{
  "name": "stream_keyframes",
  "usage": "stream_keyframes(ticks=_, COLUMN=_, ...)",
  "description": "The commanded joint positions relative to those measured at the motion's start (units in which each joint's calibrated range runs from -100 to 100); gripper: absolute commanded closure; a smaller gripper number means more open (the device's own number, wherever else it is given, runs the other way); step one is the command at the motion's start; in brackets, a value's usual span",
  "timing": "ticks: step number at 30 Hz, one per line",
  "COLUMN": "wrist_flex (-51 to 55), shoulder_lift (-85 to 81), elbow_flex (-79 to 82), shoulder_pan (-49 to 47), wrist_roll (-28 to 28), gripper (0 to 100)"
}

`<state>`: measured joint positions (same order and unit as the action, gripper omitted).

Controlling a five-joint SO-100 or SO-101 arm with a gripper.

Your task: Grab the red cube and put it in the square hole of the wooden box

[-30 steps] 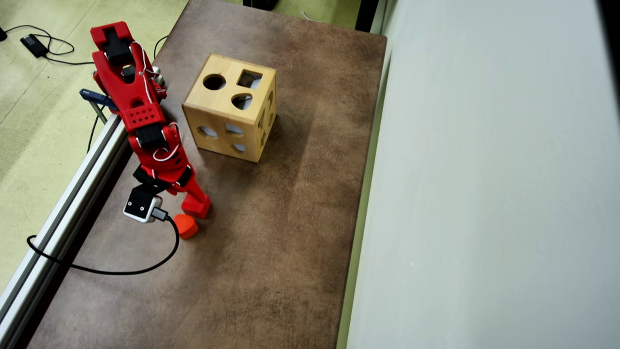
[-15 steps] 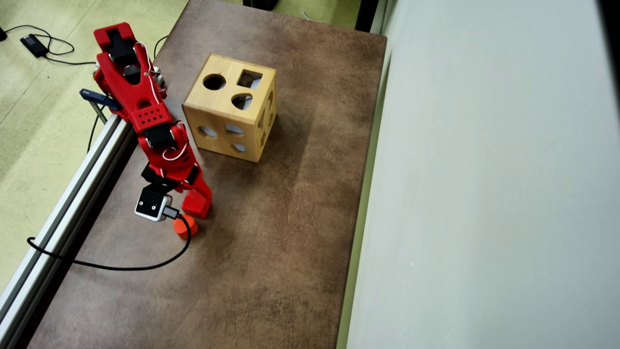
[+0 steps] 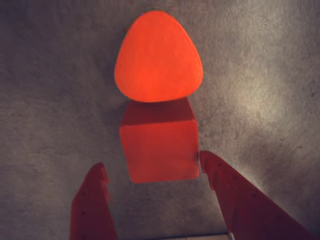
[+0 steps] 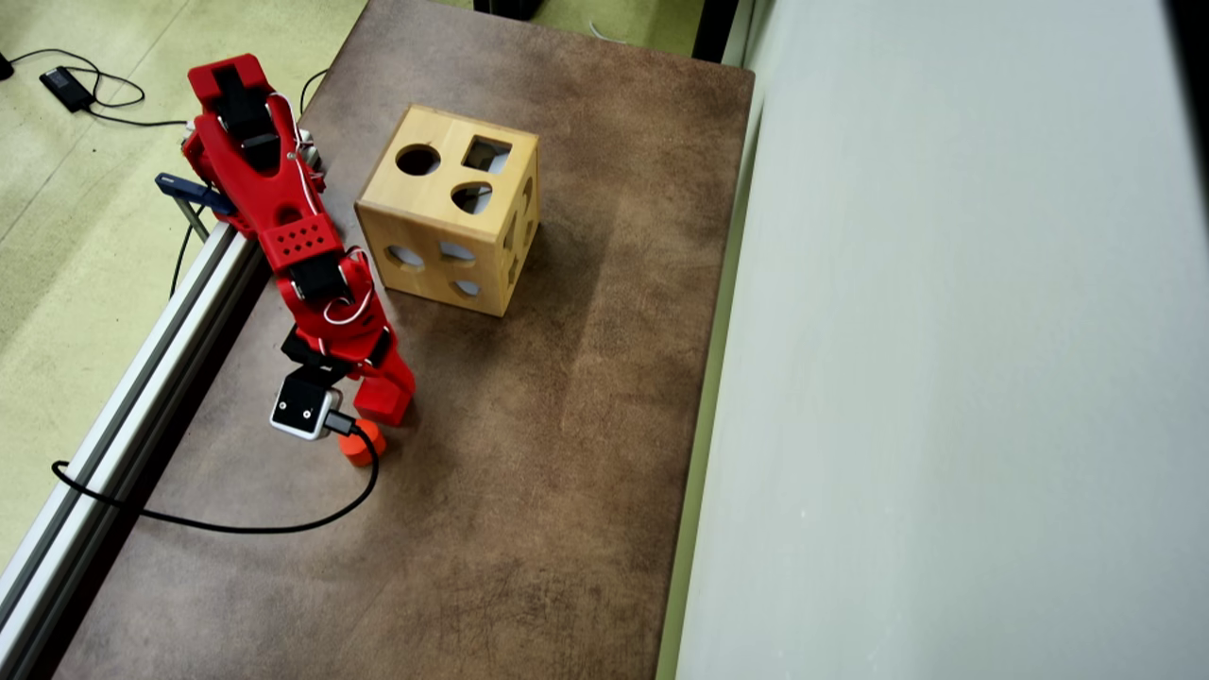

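Hovering low over the brown table (image 4: 529,491), my gripper (image 3: 152,172) is spread open, one finger on either side of the red cube (image 3: 160,150). In the wrist view the right finger (image 3: 235,195) has its tip right at the cube's right edge, and I cannot tell whether it touches; the left finger (image 3: 92,200) sits a little apart from the cube's lower left corner. Nothing is pinched yet.

One red cube, resting flat on the table. One orange-red rounded block (image 3: 158,57) just beyond it in the wrist view, its near edge meeting the cube's far top edge. From overhead that rounded block (image 4: 362,444) peeks out beside my wrist camera (image 4: 303,414), with its black cable (image 4: 236,527) looping off to the left; the cube itself shows at the tip of my gripper there.

One wooden box (image 4: 451,210), well apart, up toward the far end of the table. I count three cutouts on its top face: one round, one heart-shaped, and one square hole (image 4: 486,154) at the far right corner. More cutouts show on its two visible sides.
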<state>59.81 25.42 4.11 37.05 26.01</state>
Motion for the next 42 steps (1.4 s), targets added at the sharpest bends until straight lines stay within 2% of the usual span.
stream_keyframes(ticks=1, wrist_flex=-0.7, shoulder_lift=0.1, elbow_flex=-2.9, shoulder_pan=-0.1, wrist_roll=0.3, gripper=70)
stream_keyframes(ticks=42, wrist_flex=-0.7, shoulder_lift=3.7, elbow_flex=-6.1, shoulder_pan=2.0, wrist_roll=0.3, gripper=71)
